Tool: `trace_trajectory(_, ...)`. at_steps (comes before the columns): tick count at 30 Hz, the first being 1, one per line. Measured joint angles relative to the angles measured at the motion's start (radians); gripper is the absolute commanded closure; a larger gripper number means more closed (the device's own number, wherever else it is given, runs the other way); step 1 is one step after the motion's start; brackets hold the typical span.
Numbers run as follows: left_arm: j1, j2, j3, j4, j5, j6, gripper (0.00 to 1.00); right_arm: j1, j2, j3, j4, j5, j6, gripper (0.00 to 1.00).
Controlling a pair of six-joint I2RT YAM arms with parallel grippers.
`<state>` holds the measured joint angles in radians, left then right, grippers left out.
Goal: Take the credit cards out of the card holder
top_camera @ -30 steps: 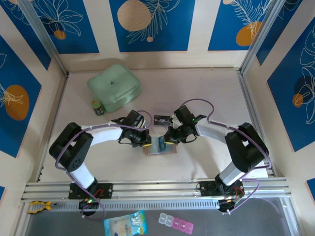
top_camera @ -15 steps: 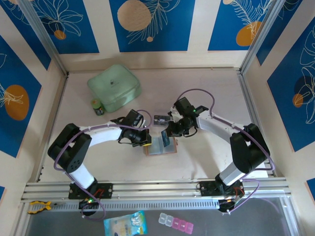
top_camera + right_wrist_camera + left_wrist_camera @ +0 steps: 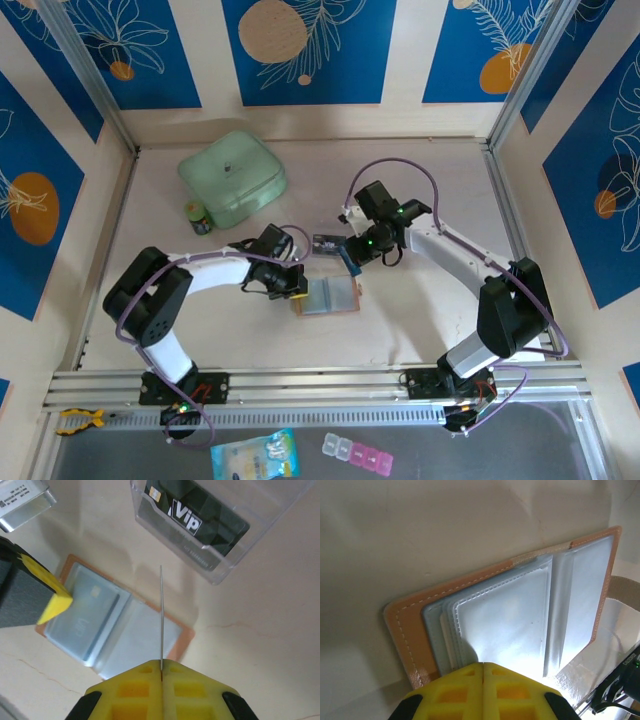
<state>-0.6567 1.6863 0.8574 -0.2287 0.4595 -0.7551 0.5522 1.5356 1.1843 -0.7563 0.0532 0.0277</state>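
**Right gripper lifts a card edge-on above the open card holder**

The tan leather bifold card holder with grey-clear inner pockets lies open and flat on the pale table, between the two arms. The left gripper has its yellow fingers closed on the edge of one end of the holder; in the left wrist view the closed gripper sits on the pocket leaves.

The right gripper is clamped on a thin dark blue credit card, seen edge-on as a pale line standing upright near the holder's right-hand end. From above, the right gripper hangs just beyond the holder's far edge.

A second card with a chip shows through the pocket on the half nearest the left gripper's finger.

A clear plastic box holding a dark card marked "Vip" stands just beyond the holder. A mint-green zip case sits well apart at the far left.
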Motion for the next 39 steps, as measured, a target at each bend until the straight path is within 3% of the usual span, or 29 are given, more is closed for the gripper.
trace_trajectory(10, 0.011, 0.004, 0.034, -0.061, -0.041, 0.051, 0.97, 0.032, 0.048, 0.093, -0.068, 0.101, -0.293, 1.00)
trace_trajectory(16, 0.011, 0.002, 0.036, -0.069, -0.041, 0.051, 0.89, 0.013, 0.129, 0.226, -0.120, 0.100, -0.420, 1.00)
trace_trajectory(29, 0.018, -0.069, 0.040, -0.084, -0.042, 0.051, 0.86, -0.108, 0.339, 0.547, -0.211, -0.113, -0.653, 1.00)
trace_trajectory(39, 0.035, -0.074, 0.069, -0.113, -0.042, 0.058, 0.86, -0.123, 0.538, 0.733, -0.315, -0.175, -0.780, 1.00)
